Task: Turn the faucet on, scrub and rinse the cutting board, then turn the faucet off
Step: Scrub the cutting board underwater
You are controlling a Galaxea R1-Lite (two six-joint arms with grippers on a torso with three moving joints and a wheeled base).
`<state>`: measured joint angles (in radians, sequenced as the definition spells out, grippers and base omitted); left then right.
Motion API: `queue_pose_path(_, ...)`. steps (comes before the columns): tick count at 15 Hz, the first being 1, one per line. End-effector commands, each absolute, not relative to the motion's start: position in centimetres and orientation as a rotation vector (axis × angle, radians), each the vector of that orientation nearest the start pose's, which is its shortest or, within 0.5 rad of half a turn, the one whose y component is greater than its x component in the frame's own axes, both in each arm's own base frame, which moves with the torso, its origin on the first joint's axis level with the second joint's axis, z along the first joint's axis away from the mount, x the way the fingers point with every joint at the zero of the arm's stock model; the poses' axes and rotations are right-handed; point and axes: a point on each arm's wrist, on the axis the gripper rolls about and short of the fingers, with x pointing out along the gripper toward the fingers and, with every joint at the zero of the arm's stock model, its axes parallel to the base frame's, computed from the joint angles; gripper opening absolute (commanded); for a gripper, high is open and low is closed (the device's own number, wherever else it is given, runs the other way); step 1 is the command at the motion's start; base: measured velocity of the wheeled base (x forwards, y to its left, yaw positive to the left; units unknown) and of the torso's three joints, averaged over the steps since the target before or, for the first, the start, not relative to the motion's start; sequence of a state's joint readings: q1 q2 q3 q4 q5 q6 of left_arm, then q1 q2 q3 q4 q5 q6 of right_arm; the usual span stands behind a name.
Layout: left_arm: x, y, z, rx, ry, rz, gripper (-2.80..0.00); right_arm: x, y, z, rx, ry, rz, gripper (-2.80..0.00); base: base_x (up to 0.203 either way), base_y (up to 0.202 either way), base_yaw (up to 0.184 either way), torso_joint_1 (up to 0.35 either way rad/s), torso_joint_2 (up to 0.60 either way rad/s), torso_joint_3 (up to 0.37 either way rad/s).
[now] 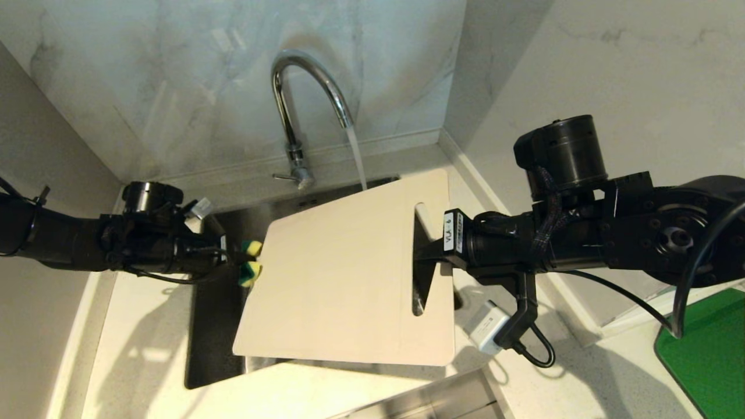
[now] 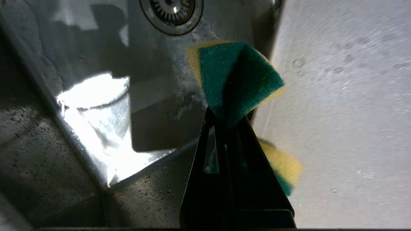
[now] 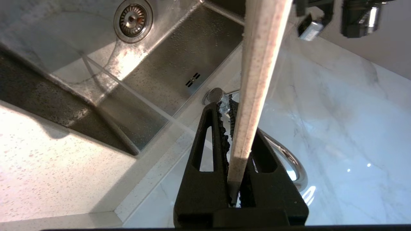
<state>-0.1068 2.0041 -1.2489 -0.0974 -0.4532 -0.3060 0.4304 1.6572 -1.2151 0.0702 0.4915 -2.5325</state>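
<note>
Water runs from the chrome faucet (image 1: 302, 87) into the sink behind the board's far edge. The beige cutting board (image 1: 343, 273) hangs tilted over the sink. My right gripper (image 1: 428, 255) is shut on its short end by the handle slot. In the right wrist view the board's edge (image 3: 260, 64) runs up from between the right gripper's jaws (image 3: 224, 106). My left gripper (image 1: 233, 263) is shut on a folded yellow-and-green sponge (image 1: 251, 262) at the board's left edge. In the left wrist view the sponge (image 2: 234, 77) sticks out past the left gripper (image 2: 228, 118), next to the wet board face (image 2: 346, 112).
The steel sink (image 1: 215, 326) lies below the board, its drain (image 2: 171, 12) under the sponge. Pale countertop (image 1: 139, 349) surrounds it, with marble walls behind and to the right. A dark green mat (image 1: 710, 355) lies at the right edge. A steel ledge (image 1: 430, 398) shows at the front.
</note>
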Motion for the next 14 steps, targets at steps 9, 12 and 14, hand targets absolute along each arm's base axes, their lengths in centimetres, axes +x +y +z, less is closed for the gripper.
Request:
queue_pose_path(9, 27.8, -15.1, 25.3, -0.406, 0.638, -0.781, -2.8, 27.6, 13.8, 24.0, -2.224, -0.908, 0.991, -2.8, 0.0, 0.0, 0.0, 0.0, 0.0, 0.0)
queue_pose_path(12, 25.4, -18.9, 25.2, -0.374, 0.672, -0.823, -2.8, 27.7, 13.8, 23.9, -2.223, -0.903, 0.997, -2.8, 0.0, 0.0, 0.0, 0.0, 0.0, 0.0)
queue_pose_path(14, 26.1, -20.3, 23.3, -0.345, 0.72, -0.799, -2.8, 27.7, 13.8, 24.0, -2.222, -0.904, 0.993, -2.8, 0.0, 0.0, 0.0, 0.0, 0.0, 0.0)
